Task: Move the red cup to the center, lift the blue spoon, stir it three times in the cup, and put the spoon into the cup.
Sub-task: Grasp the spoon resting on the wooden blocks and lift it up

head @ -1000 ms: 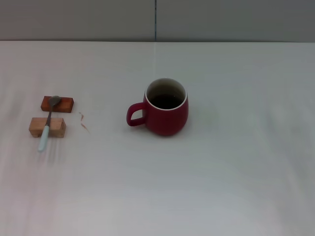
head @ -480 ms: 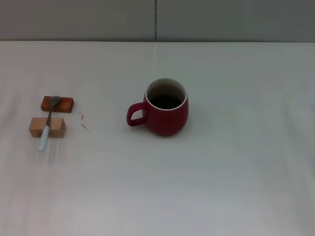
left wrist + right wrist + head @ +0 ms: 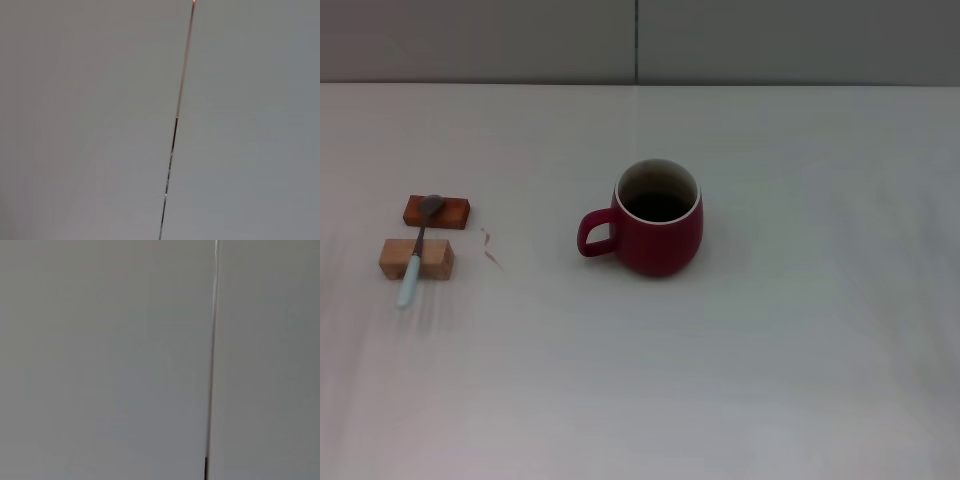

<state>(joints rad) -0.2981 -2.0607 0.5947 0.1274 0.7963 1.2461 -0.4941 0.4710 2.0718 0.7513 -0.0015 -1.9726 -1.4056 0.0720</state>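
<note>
The red cup [image 3: 658,222] stands upright near the middle of the white table, its loop handle pointing left and its dark inside open to view. The blue spoon [image 3: 415,256] lies at the left, its grey bowl resting on a dark red-brown wooden block [image 3: 437,211] and its pale blue handle across a light wooden block [image 3: 416,258]. Neither gripper shows in the head view. Both wrist views show only a plain grey wall with a thin seam.
The white table [image 3: 770,350] runs to a grey wall at the back. A small reddish scrap [image 3: 490,247] lies on the table between the blocks and the cup.
</note>
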